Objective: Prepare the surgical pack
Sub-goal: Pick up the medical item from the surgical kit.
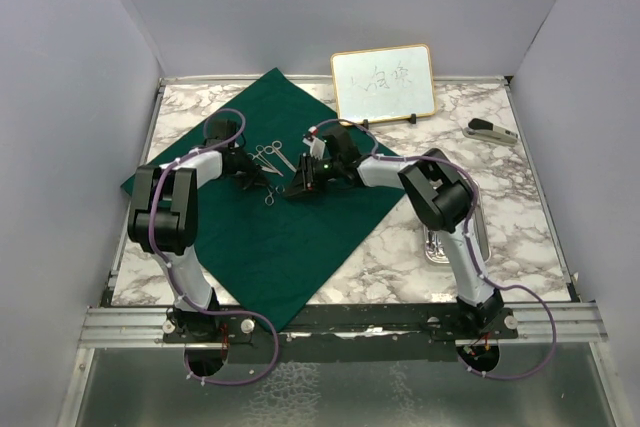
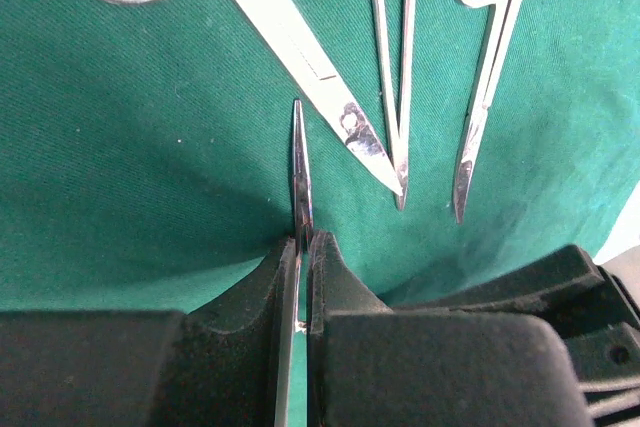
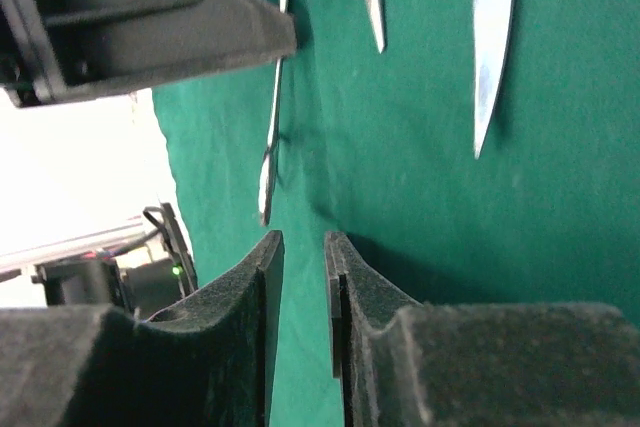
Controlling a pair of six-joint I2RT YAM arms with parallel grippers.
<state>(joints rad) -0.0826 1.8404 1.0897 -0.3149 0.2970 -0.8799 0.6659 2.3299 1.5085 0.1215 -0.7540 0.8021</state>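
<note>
The large dark green cloth sheet [image 1: 280, 247] lay spread cornerwise on the marble-patterned table [image 1: 520, 197]. The left gripper [image 2: 303, 242] was clamped on a slim silver scissor-like instrument [image 2: 300, 157], whose pointed tip stuck out ahead over the cloth. Three more silver ring-handled instruments [image 2: 395, 77] lay side by side just beyond it. The right gripper [image 3: 303, 247] hung nearby above the cloth, fingers slightly parted and grasping nothing. What looked like the small rectangular steel tray [image 1: 438, 247] sat off the cloth, partly hidden behind the right arm.

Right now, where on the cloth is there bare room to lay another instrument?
Free: near half of cloth, between left arm and marble; its far corner by the whiteboard. Crowded: the middle, where left tool and right gripper meet the instruments.
</note>
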